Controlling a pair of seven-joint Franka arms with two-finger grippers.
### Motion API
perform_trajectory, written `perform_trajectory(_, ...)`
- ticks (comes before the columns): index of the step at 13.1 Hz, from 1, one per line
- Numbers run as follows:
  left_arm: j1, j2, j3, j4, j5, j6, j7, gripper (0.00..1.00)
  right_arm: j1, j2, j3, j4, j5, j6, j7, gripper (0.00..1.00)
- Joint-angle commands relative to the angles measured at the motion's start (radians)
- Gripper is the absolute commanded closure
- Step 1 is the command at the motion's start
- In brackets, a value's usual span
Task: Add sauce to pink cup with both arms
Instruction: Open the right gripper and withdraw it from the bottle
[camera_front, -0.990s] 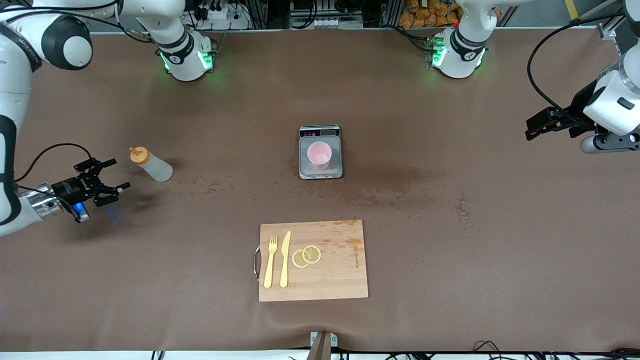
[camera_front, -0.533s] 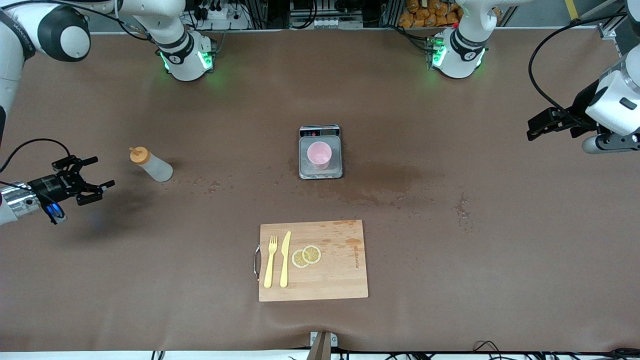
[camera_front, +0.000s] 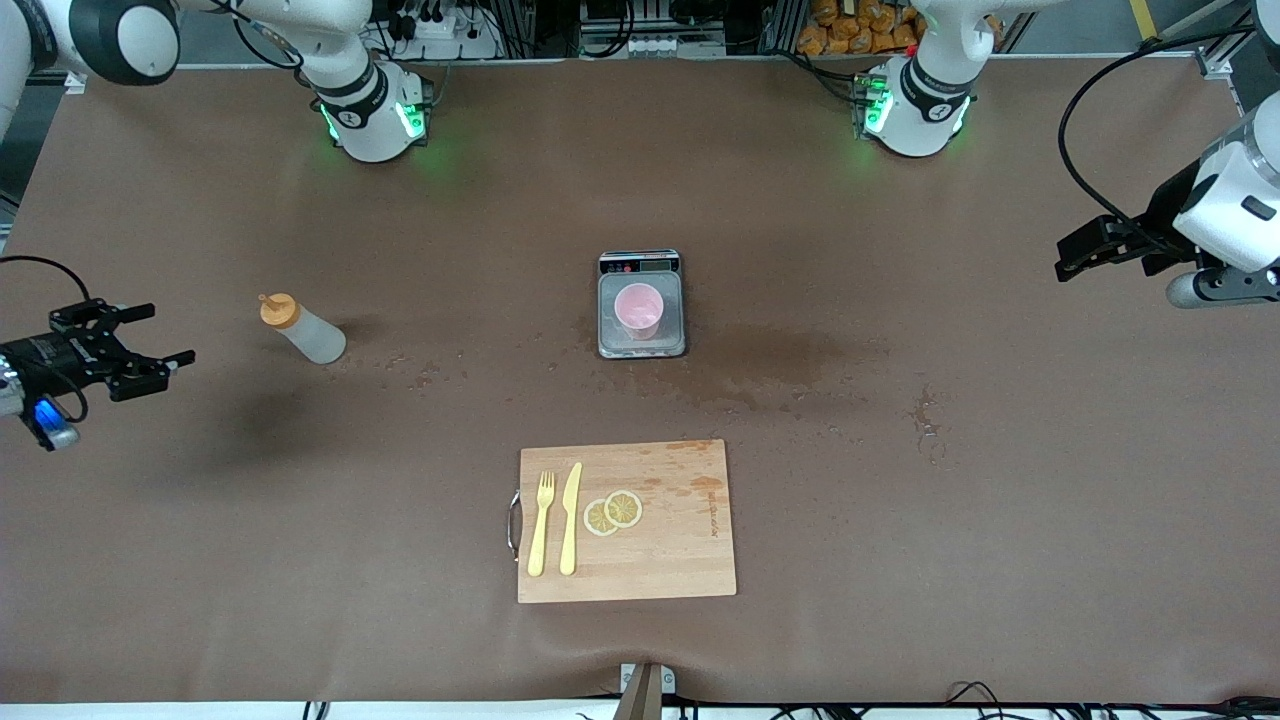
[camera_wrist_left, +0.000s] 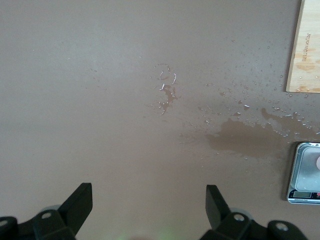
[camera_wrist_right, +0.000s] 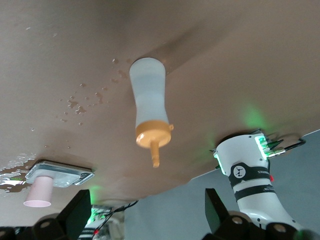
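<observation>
A matte brown table (camera_front: 900, 560) carries wet stains and droplets, with cluttered racks along its edge by the arm bases. The translucent plastic sauce bottle (camera_front: 303, 330) stands toward the right arm's end, the tapered pink cup (camera_front: 638, 308) on a metal scale (camera_front: 641, 305) mid-table. The right gripper (camera_front: 125, 345) hangs spread open near the bottle, and the left gripper (camera_wrist_left: 149, 205) waits open over bare table.

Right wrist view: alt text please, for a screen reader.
The sauce bottle with its orange nozzle cap stands on the brown table, framed between the open right gripper's fingers. The pink cup sits on a scale; a green-lit arm base shows too.
</observation>
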Motion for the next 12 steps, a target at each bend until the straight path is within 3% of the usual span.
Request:
perform_trajectory(1,0.003,-0.001,0.003,0.002,-0.012,-0.003,0.016,0.0,0.094,-0.126,0.002,-0.029,-0.084,0.012,-0.012,0.0)
perform_trajectory(6,0.009,-0.001,0.003,0.006,-0.012,-0.003,0.017,0.0,0.188,-0.251,0.003,-0.059,-0.121,0.082,-0.056,0.0)
perform_trajectory(7,0.009,-0.001,0.003,0.009,-0.015,0.0,0.017,0.0,0.19,-0.299,0.003,-0.107,-0.124,0.123,-0.141,0.0)
perform_trajectory(9,0.008,-0.001,0.003,0.008,-0.017,0.002,0.016,0.0,0.191,-0.441,0.003,-0.305,-0.145,0.281,-0.293,0.0)
perform_trajectory(11,0.011,-0.001,0.003,0.006,-0.02,0.002,0.016,0.0,0.204,-0.567,0.005,-0.496,-0.147,0.438,-0.318,0.0)
perform_trajectory(12,0.009,-0.004,0.003,0.008,-0.02,0.002,0.016,0.0,0.228,-0.593,0.003,-0.53,-0.156,0.467,-0.318,0.0)
